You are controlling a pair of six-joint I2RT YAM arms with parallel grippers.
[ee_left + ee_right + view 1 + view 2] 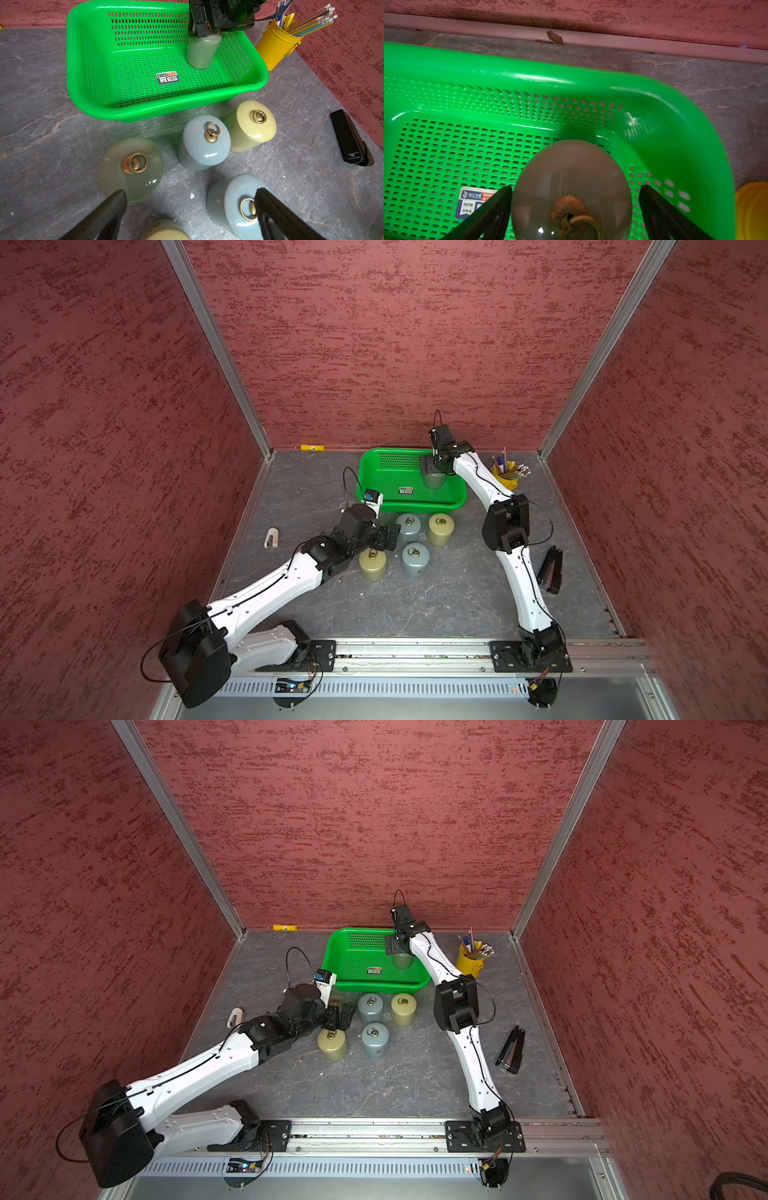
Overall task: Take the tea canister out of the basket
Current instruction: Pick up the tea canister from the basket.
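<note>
The green basket [411, 506] [374, 984] [145, 112] [529, 70] stands at the back of the table. One grey-green tea canister [434, 482] [402, 962] [200, 54] [571, 172] with a brass ring on its lid stands upright in the basket's right rear corner. My right gripper [432, 468] [397, 946] [576, 187] hangs over it, open, a finger on each side of the lid and a gap on one side. My left gripper [387, 537] [340, 1017] [190, 191] hovers open and empty over the table in front of the basket.
Several lidded canisters stand in front of the basket, among them a blue-grey one [409, 526] [205, 143] and an olive one [440, 527] [251, 124]. A yellow pencil bucket [507, 479] [274, 43] stands right of the basket. A black stapler [550, 570] lies right, a white clip [271, 538] left.
</note>
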